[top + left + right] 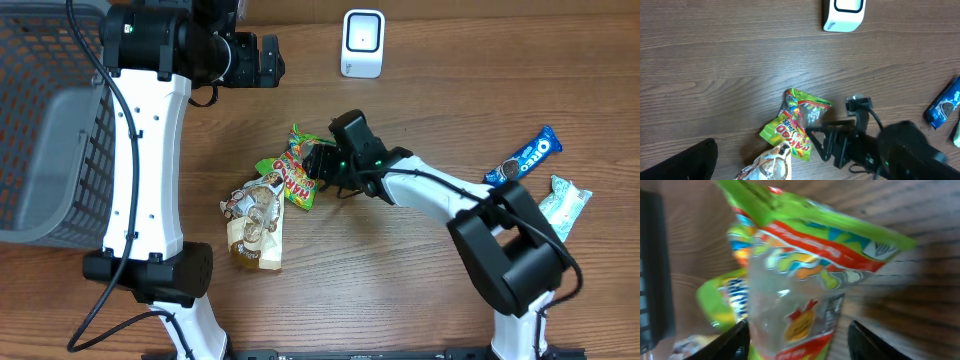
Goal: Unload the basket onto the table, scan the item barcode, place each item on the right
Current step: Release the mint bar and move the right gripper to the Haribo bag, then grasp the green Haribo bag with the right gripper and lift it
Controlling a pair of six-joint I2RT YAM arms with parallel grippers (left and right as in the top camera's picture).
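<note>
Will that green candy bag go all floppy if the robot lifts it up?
Probably floppy: the green candy bag looks like thin plastic and lies bent and wrinkled. It is likely light too, since it looks fairly flat. It might be a bit slippery, because its clear window looks shiny where the right gripper has a finger on either side of it.

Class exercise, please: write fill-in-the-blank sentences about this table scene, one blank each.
The right gripper straddles the ___ candy bag. The Oreo pack lies on the robot's ___ side. The left gripper is ___, holding nothing.
Missing words: green; right; open.
</note>
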